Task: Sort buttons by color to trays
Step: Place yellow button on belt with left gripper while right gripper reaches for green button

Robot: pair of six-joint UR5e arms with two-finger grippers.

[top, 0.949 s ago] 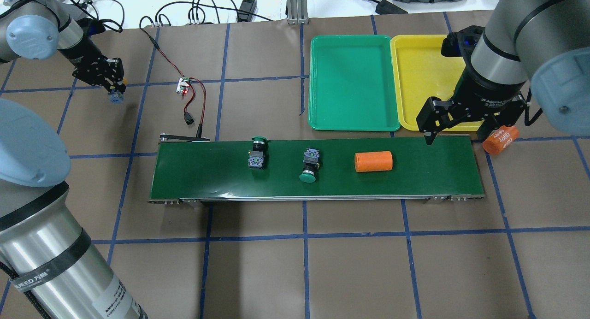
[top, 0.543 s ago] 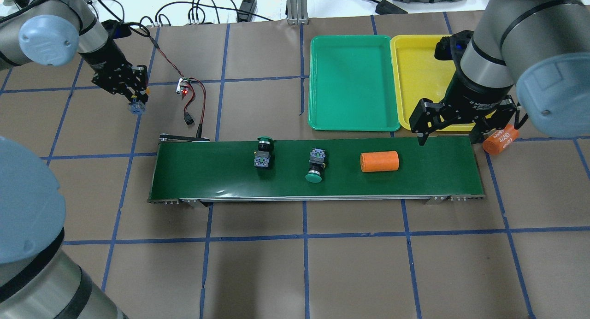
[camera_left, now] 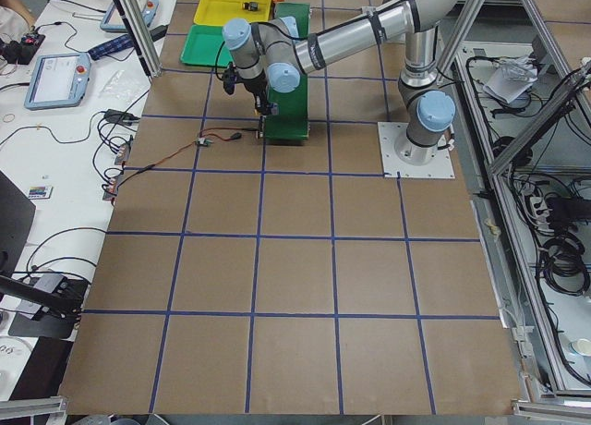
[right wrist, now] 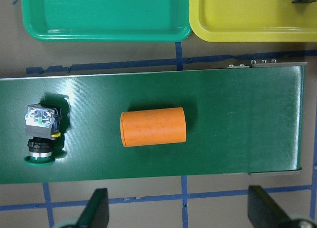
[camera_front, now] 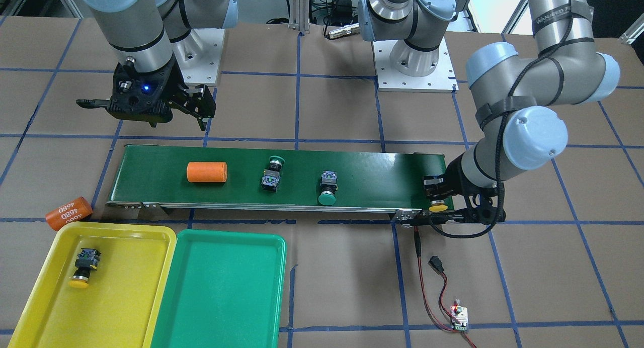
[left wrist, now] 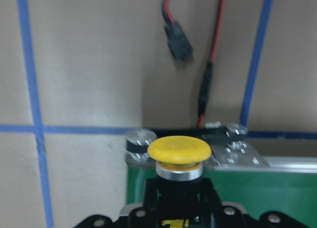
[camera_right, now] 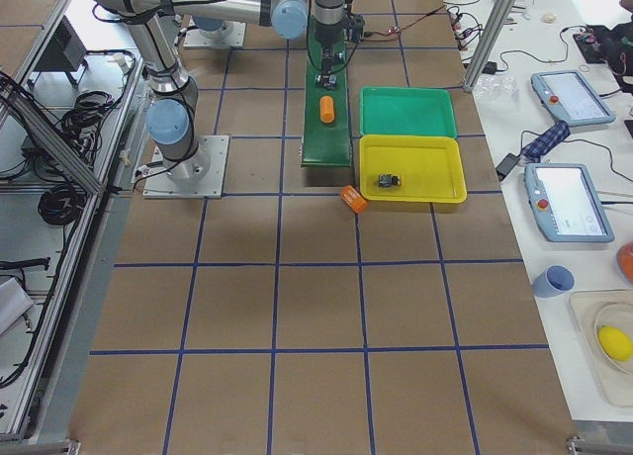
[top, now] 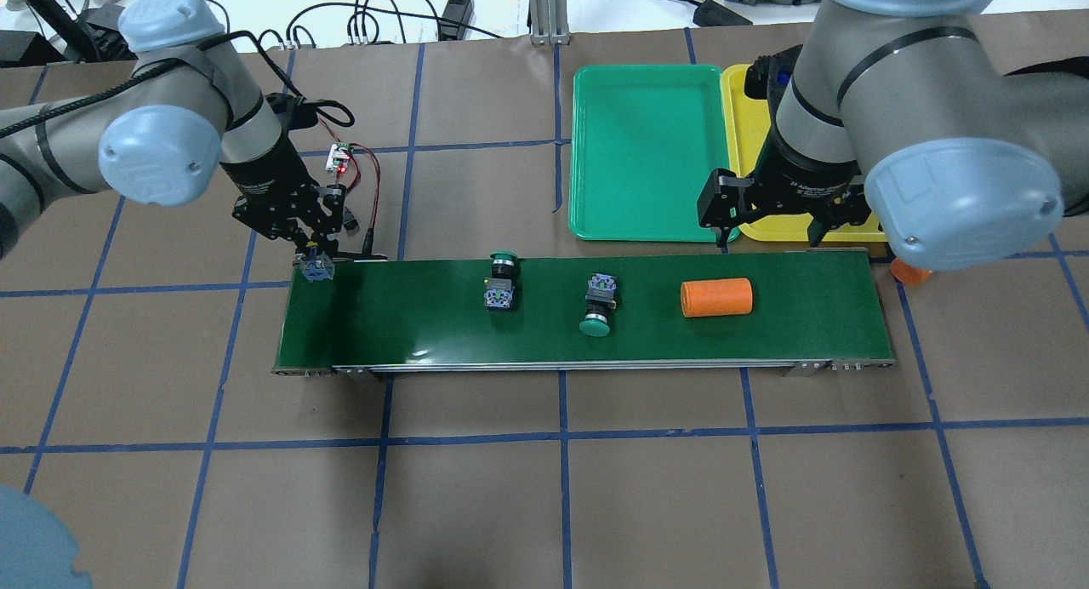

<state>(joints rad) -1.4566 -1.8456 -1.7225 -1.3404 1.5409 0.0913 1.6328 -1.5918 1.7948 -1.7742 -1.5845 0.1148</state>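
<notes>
Clamping yellow button point(camera_front: 438, 205) over belt point(top: 425, 317) end: left hand point(top: 311, 253) | right hand point(camera_front: 142, 112): spread wide, empty

Your left fingers point(top: 311, 247) have swung in from over the tiled table top to the belt point(top: 808, 317), at its left end, bringing the yellow button point(left wrist: 179, 151) with them. Your right fingers point(top: 717, 217) have slid toward the green tray point(top: 647, 146). The green buttons point(top: 500, 284) point(top: 599, 306) and the cylinder point(top: 716, 299) have ridden rightward along the belt.

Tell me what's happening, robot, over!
Left gripper shut on yellow button at belt end. Right gripper open, near orange cylinder. Two green buttons lie on belt.
</notes>
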